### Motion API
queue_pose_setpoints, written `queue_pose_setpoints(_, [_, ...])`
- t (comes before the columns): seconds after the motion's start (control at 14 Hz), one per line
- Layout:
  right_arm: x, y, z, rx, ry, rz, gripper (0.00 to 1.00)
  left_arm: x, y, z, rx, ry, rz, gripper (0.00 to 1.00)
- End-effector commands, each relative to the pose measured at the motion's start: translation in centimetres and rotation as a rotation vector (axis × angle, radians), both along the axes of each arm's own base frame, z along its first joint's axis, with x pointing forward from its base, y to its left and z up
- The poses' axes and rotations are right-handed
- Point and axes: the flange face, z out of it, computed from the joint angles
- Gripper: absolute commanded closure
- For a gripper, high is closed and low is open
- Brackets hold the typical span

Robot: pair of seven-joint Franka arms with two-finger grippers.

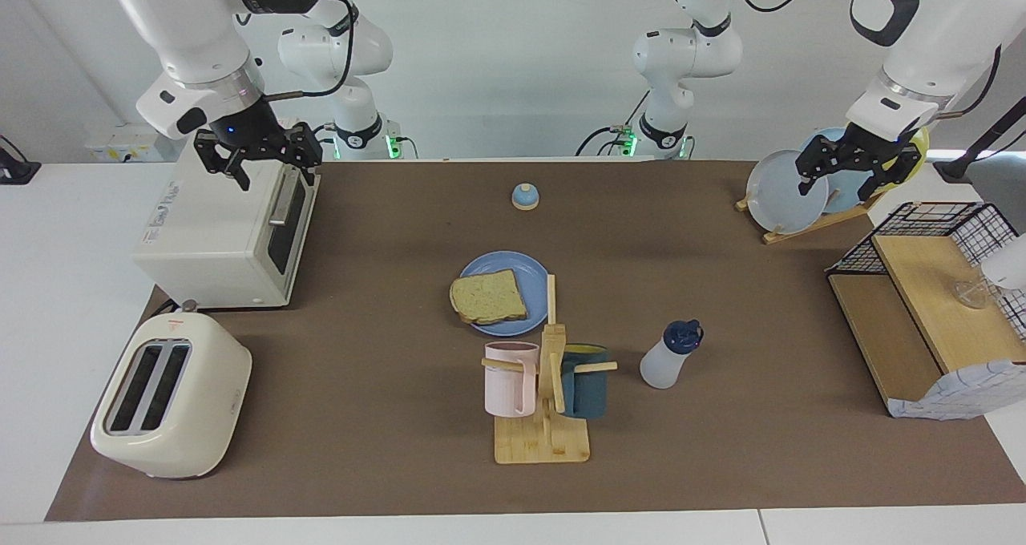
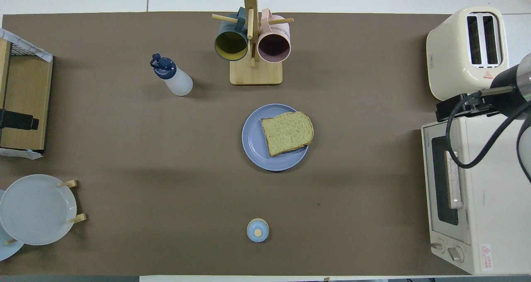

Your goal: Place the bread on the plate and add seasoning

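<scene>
Already the bread (image 1: 489, 297) lies on our plate (image 1: 513, 268); the seasoning (image 1: 670, 356) stands beside the mug rack (image 1: 543, 441). Our right gripper (image 1: 258, 178) hangs spread over the oven (image 1: 218, 236), our left gripper (image 1: 855, 180) spread over the wooden shelf.

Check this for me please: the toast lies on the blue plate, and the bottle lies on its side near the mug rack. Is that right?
Not quite. The bottle stands upright near the mug rack, as the facing view shows. The toast does lie on the blue plate.
</scene>
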Motion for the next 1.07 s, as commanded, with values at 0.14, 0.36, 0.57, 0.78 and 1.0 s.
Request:
queue_pose_setpoints(0.14, [-0.2,-0.4,0.2,0.023,-0.001,0.002,0.00,2.1,-0.6,2.8,0.015,0.061,0.054,0.00])
queue_pose_setpoints(0.36, [-0.2,-0.4,0.2,0.023,0.001,0.002,0.00,0.8,-2.0,0.6,0.013,0.070,0.020,0.00])
queue_pose_setpoints(0.57, [-0.2,-0.3,0.2,0.023,-0.001,0.004,0.00,1.3,-1.4,0.0,0.003,0.061,0.030,0.00])
queue_pose_setpoints(0.78, [-0.3,-0.4,0.2,0.023,0.001,0.003,0.00,1.7,-0.5,1.3,-0.033,0.073,0.052,0.00])
queue_pose_setpoints(1.0, [-0.3,-0.4,0.2,0.023,0.001,0.003,0.00,1.4,-1.9,1.5,-0.031,0.068,0.018,0.00])
